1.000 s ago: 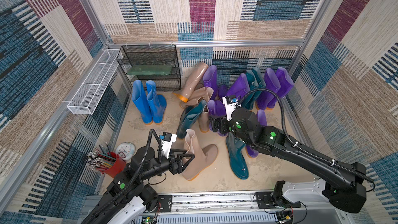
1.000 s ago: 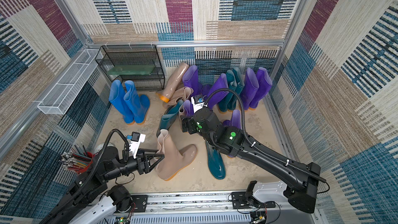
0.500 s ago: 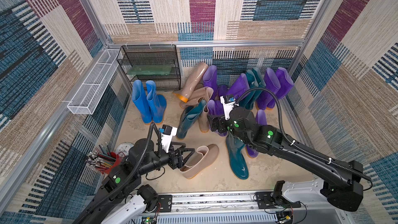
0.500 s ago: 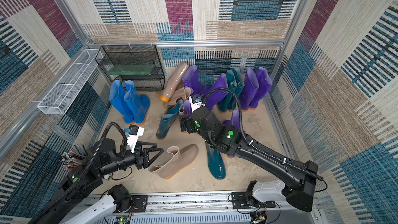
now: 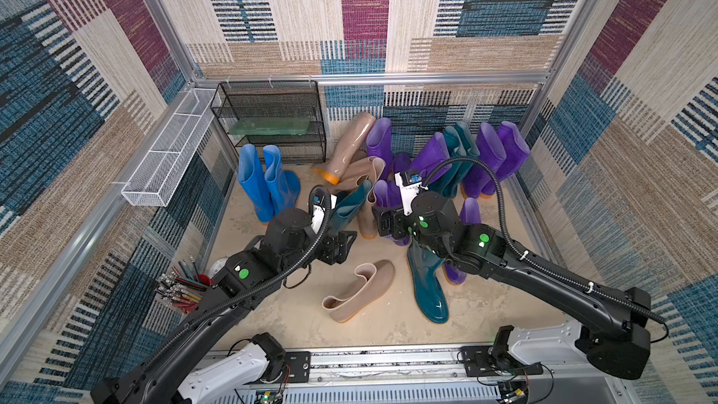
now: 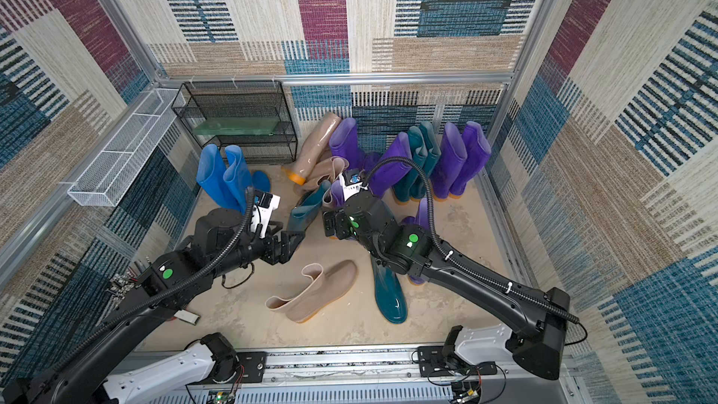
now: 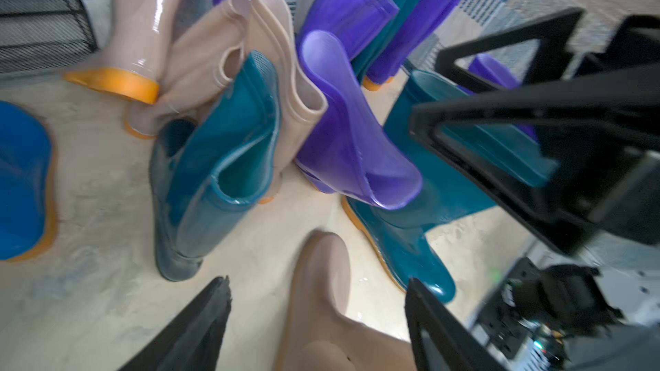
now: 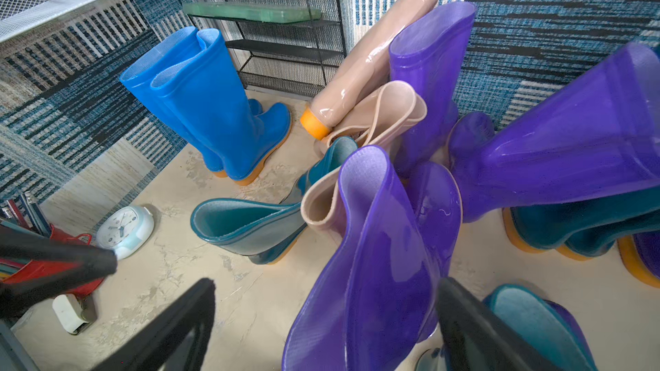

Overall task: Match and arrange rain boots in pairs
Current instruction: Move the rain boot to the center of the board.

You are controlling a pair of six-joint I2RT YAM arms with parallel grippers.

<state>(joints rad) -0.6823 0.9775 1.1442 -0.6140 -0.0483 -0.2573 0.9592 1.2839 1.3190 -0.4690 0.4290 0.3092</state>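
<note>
Already paired: blue boots (image 5: 268,184) are standing together.
Unpaired: beige boot (image 5: 359,291) is lying near floor's (image 5: 295,316) front edge.
Left gripper (image 7: 318,281), right gripper (image 8: 325,283): gaping, empty.

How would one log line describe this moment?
left claw: open, empty | right claw: open, at purple boot | beige boot: lying on floor

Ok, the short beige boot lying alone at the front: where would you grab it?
Probably by the shaft rim of the short beige boot, one finger inside the mouth. It lies on its side with the mouth turned toward the left arm, so the open left gripper can come in from that side; the rounded glossy foot offers little to pinch.
</note>
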